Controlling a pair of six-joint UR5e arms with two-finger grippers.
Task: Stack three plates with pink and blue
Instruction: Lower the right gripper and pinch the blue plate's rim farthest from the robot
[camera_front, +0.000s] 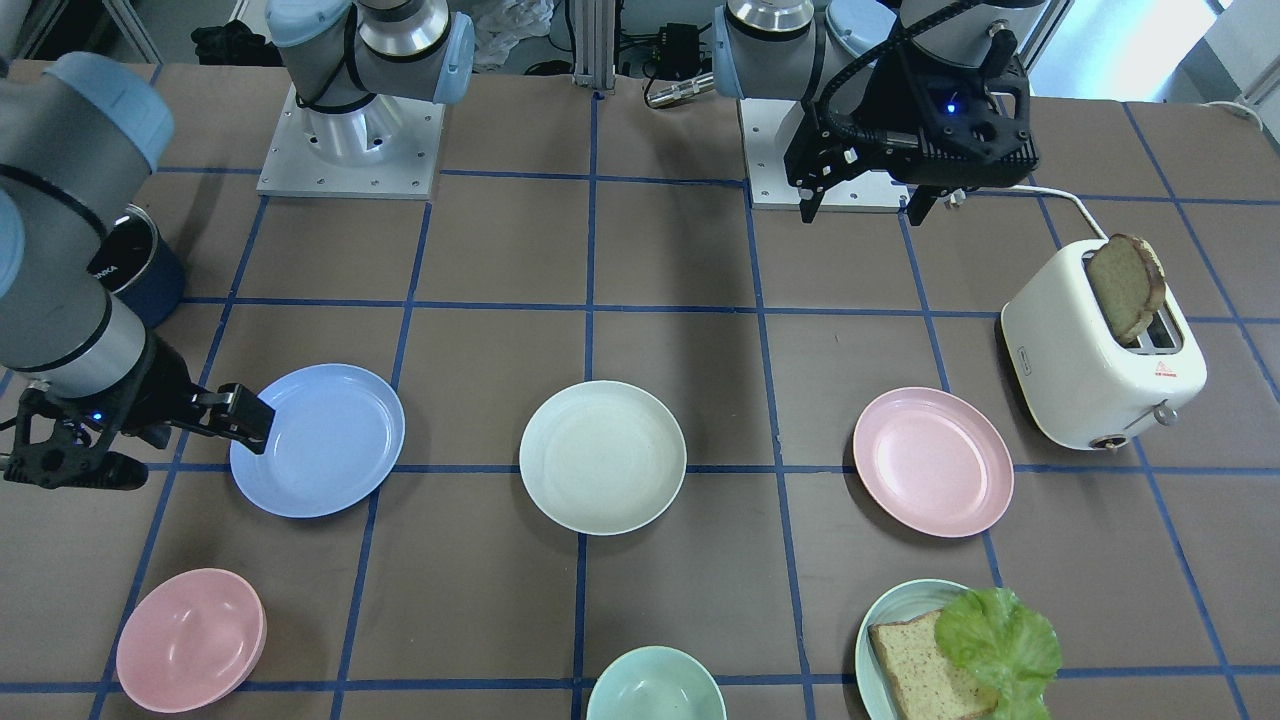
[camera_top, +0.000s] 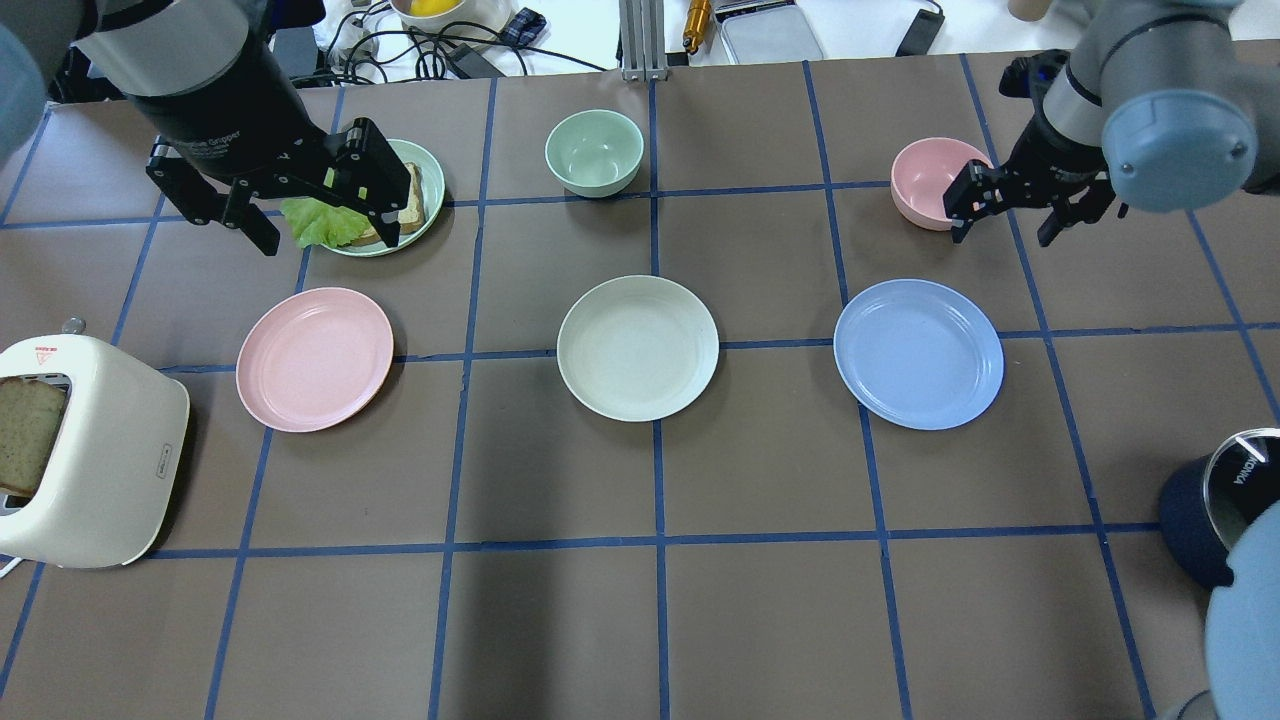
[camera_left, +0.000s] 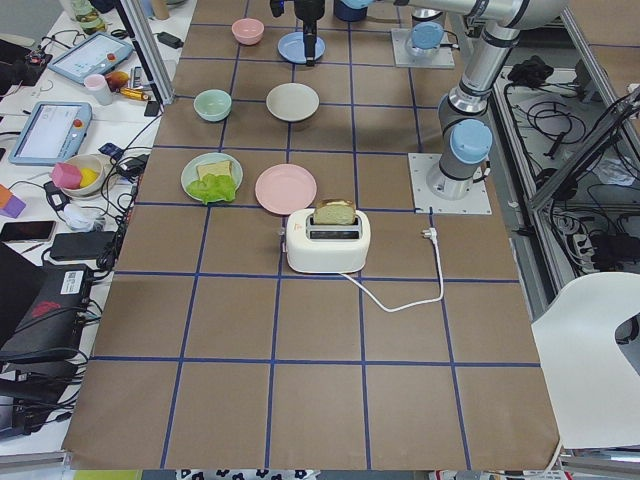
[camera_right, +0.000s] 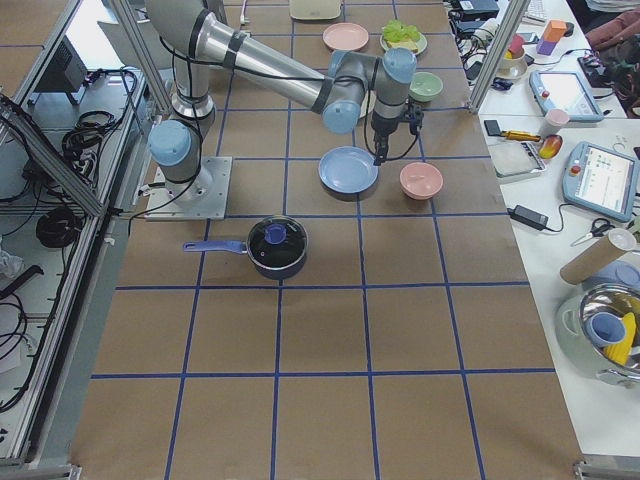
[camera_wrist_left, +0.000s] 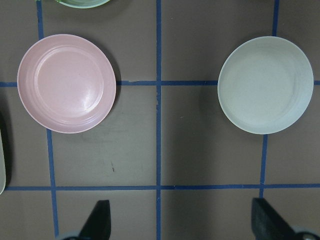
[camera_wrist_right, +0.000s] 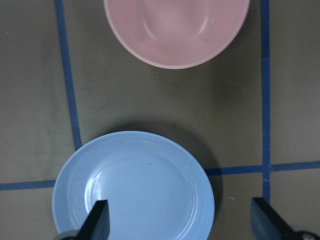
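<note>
Three plates lie apart in a row on the brown table: the pink plate (camera_top: 314, 358), the cream-white plate (camera_top: 637, 347) and the light blue plate (camera_top: 918, 353). My left gripper (camera_top: 322, 228) is open and empty, high above the table. Its wrist view shows the pink plate (camera_wrist_left: 66, 83) and the cream-white plate (camera_wrist_left: 265, 85) far below. My right gripper (camera_top: 1005, 218) is open and empty, hanging over the blue plate's far rim. In its wrist view the blue plate (camera_wrist_right: 134, 185) lies between the fingers (camera_wrist_right: 97, 222), with a pink bowl (camera_wrist_right: 175, 30) beyond.
A pale green plate (camera_top: 432, 175) with bread and lettuce, a mint bowl (camera_top: 594, 150) and the pink bowl (camera_top: 925, 180) stand along the far side. A white toaster (camera_top: 90, 470) with bread stands at the left edge. A dark pot (camera_top: 1195, 505) stands at the right edge.
</note>
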